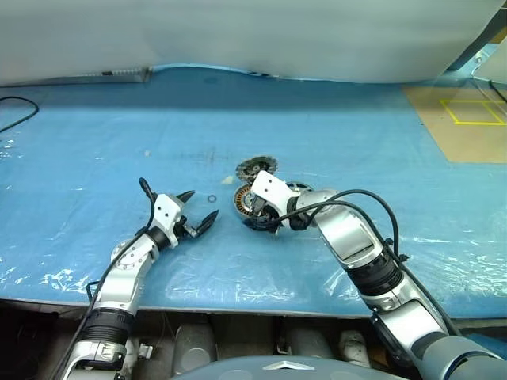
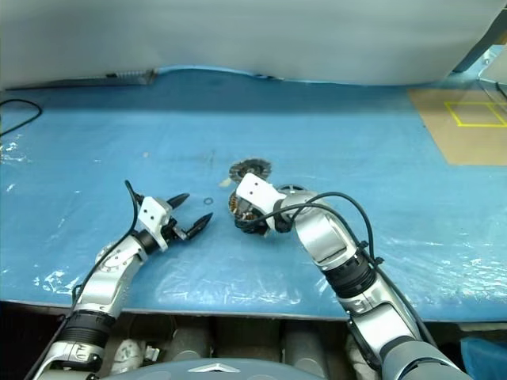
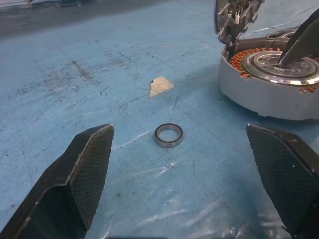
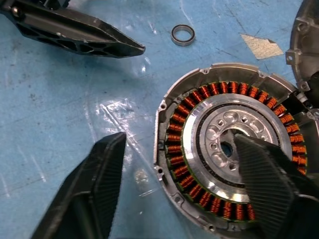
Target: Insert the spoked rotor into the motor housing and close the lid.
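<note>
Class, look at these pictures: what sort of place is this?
Probably a workshop assembly bench: a blue plastic-covered table, a motor housing with copper windings, and a loose washer ring beside it.

No legible text, labels or numbers anywhere.

right hand (image 2: 252,223) over motor housing (image 2: 240,207)

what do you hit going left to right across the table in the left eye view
left gripper → small loose ring → motor housing with the right gripper over it
</note>
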Controlling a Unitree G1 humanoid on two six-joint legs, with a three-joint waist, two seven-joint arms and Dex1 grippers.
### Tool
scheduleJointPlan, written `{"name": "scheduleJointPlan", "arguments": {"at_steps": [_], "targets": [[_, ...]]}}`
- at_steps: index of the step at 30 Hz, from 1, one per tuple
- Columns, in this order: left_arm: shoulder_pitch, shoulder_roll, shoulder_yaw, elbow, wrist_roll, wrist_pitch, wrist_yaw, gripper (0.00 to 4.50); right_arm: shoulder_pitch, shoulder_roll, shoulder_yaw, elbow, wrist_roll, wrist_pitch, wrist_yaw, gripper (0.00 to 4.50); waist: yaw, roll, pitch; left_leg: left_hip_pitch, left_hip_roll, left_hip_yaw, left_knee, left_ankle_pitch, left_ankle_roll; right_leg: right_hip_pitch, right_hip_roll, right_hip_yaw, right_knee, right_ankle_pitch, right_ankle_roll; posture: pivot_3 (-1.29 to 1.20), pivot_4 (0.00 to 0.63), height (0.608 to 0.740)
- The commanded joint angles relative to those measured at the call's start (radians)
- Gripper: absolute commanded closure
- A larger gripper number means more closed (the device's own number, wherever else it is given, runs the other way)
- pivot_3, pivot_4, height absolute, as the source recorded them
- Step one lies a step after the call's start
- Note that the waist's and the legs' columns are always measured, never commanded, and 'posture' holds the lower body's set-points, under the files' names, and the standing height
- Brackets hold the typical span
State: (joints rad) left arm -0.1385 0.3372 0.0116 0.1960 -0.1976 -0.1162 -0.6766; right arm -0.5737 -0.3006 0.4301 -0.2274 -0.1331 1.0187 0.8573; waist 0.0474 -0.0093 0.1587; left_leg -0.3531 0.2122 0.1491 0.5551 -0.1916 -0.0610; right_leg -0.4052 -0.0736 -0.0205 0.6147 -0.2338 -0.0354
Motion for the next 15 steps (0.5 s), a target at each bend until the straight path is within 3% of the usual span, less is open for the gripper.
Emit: {"name": "scheduleJointPlan", "arguments": {"at_steps": [1, 7, 15], "targets": [[-0.005, 0.012, 0.007, -0.057, -0.016, 0.016, -0.005, 0.00, -0.041, -0.008, -0.064, -0.121, 0.077, 0.088, 0.002, 0.39, 0.000, 0.000, 0.000, -0.001, 0.000, 0.000, 0.000, 0.000, 0.000, 0.000, 0.000, 0.000, 0.000, 0.000, 0.000, 0.00, 0.150, 0.740], [-0.013, 0.028, 0.012, -0.077, -0.020, 0.050, -0.009, 0.00, 0.000, -0.047, -0.202, -0.294, 0.277, 0.149, 0.060, 0.39, 0.001, 0.001, 0.000, -0.001, 0.000, 0.000, -0.003, 0.000, 0.000, -0.001, 0.000, 0.000, -0.002, 0.000, 0.000, 0.00, 0.150, 0.740], [-0.103, 0.059, 0.035, 0.045, -0.019, 0.067, -0.019, 0.00, 0.257, -0.044, -0.348, -0.268, 0.346, -0.343, 0.006, 0.39, 0.015, 0.001, 0.001, -0.001, -0.001, 0.001, -0.005, 0.000, 0.000, -0.001, 0.000, 0.000, -0.005, 0.000, 0.001, 0.00, 0.150, 0.740]]}}
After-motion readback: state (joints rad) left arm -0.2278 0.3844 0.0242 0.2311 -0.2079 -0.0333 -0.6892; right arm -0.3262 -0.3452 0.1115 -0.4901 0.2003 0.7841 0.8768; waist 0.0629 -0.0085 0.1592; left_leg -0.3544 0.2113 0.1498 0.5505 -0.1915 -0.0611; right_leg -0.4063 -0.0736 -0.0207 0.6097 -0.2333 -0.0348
